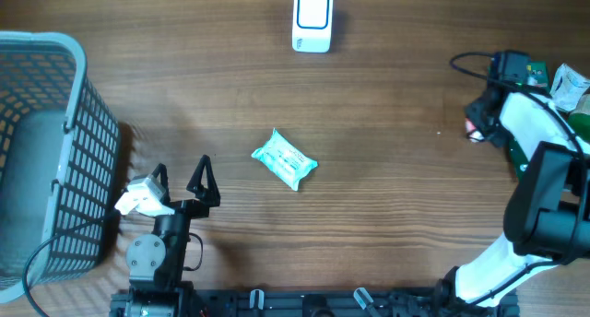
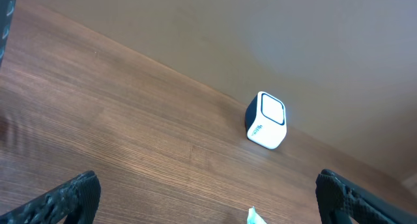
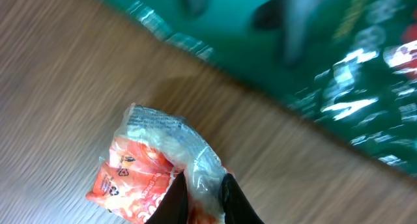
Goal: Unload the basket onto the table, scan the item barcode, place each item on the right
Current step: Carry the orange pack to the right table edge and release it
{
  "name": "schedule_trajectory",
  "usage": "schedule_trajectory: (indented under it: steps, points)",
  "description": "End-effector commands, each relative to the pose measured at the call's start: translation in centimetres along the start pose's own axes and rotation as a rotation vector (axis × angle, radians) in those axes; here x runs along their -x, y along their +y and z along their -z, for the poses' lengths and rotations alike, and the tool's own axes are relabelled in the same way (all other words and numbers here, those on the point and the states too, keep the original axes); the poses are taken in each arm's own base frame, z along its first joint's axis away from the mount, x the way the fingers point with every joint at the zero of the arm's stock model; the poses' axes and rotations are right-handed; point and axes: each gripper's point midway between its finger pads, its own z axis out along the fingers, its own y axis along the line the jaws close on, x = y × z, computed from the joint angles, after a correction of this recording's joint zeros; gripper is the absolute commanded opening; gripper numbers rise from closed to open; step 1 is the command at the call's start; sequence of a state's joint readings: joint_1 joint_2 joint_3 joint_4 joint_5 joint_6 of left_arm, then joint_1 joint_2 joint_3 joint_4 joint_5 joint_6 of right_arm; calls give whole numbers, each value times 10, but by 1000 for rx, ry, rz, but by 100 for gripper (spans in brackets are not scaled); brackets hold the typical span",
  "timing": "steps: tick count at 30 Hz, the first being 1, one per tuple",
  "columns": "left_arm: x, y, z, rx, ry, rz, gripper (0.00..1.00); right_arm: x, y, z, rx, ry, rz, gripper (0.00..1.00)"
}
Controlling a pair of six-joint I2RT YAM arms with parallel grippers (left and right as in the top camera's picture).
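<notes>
Your right gripper [image 3: 203,198] is pinched tight on a crinkly, clear-and-orange plastic packet [image 3: 133,168] at the right edge of the wood-grain table [image 1: 396,197], well apart from the boxy white scanner [image 1: 312,20]. Behind the packet lies something glossy green [image 3: 326,61], probably a foil bag, though it is too blurred to be sure. Your left gripper [image 1: 181,168] stands spread wide, grasping nothing, beside the grey lattice basket [image 1: 88,170].
</notes>
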State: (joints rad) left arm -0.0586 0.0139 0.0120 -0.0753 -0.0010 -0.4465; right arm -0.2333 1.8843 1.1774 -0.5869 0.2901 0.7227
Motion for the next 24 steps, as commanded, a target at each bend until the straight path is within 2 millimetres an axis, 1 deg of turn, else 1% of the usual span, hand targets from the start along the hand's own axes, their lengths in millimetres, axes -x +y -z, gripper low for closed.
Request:
schedule_trajectory:
  steps: [1,2,3,4,5,6,7,9,10,11,12,13,14,15,16,17,18,20,21,22,24]
  points:
    - [-2,0,0,-6,5,-16,100,45,-83,-15,-256,-124,-134,5]
    - [-2,0,0,-6,5,-16,100,53,-96,-18,-266,-129,-163,5]
    - [-2,0,0,-6,5,-16,100,59,-105,-20,-269,-131,-164,6]
    - [-2,0,0,-6,5,-16,100,69,-116,-23,-275,-140,-149,20]
    - [-2,0,0,-6,5,-16,100,78,-123,-25,-265,-147,-132,61]
    - [-2,0,0,-6,5,-16,100,82,-124,-26,-245,-144,-125,92]
    - [-2,0,0,-6,5,-16,100,86,-119,-25,-204,-135,-107,100]
    - [-2,0,0,-6,5,-16,100,95,-88,-12,-36,-114,-35,100]
    - [-2,0,0,-6,5,-16,100,100,-67,3,71,-113,-12,100]
    - [-2,0,0,-6,5,-16,100,103,-49,24,164,-118,-5,100]
    - [-2,0,0,-6,5,-16,100,104,-29,50,264,-127,11,100]
    - [-2,0,0,-6,5,-16,100,101,-10,75,357,-136,35,100]
    - [-2,0,0,-6,5,-16,100,98,5,98,432,-147,50,100]
    - [-2,0,0,-6,5,-16,100,92,19,125,505,-160,54,100]
    - [-2,0,0,-6,5,-16,100,86,30,145,551,-167,60,100]
    - [-2,0,0,-6,5,-16,100,76,42,173,605,-183,68,100]
    - [-2,0,0,-6,5,-16,100,67,52,194,646,-197,82,100]
    - [-2,0,0,-6,5,-16,100,42,70,228,720,-194,117,100]
    - [-2,0,0,-6,5,-16,100,32,76,237,739,-190,145,100]
    - [-2,0,0,-6,5,-16,100,11,87,248,764,-167,199,100]
    - [-2,0,0,-6,5,-16,100,-28,105,255,785,-106,296,100]
